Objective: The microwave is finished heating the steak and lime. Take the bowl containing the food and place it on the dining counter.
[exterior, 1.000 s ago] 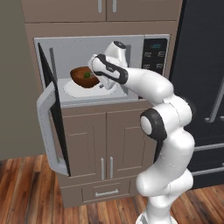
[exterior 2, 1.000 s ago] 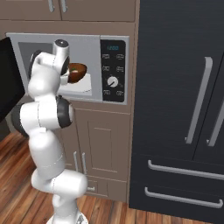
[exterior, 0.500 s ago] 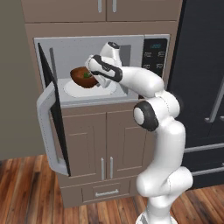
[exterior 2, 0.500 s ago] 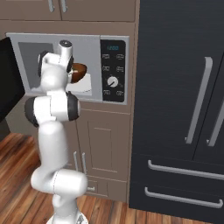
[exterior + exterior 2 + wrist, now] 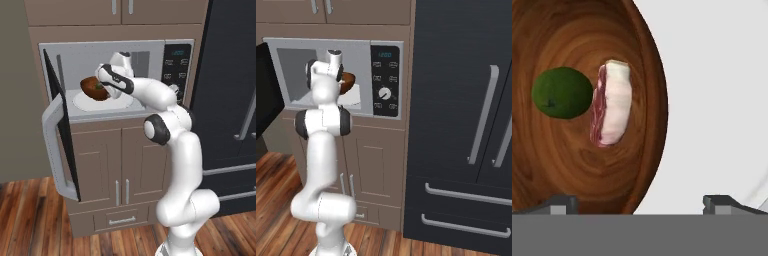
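Note:
The microwave [image 5: 150, 47] stands with its door [image 5: 60, 145] swung wide to the left. Inside, the reddish-brown wooden bowl [image 5: 94, 90] rests over the white turntable [image 5: 122, 103]. In the hand view the bowl [image 5: 557, 165] holds the green lime [image 5: 562, 93] and, to its right, the pink steak [image 5: 612, 102]. My gripper [image 5: 105, 83] reaches into the cavity at the bowl's right side. It is open, its fingertips [image 5: 559, 202] set wide on either side of the bowl's rim. The dining counter is out of view.
The black control panel with its dial [image 5: 385, 80] sits right of the cavity. A tall dark fridge [image 5: 466, 125] fills the right side. Brown cabinet doors [image 5: 120, 165] lie below the microwave, and the open door juts out toward the base over the wooden floor [image 5: 30, 215].
The arm's elbow has swung up and straightened while the hand stayed at the bowl. The bowl has barely shifted.

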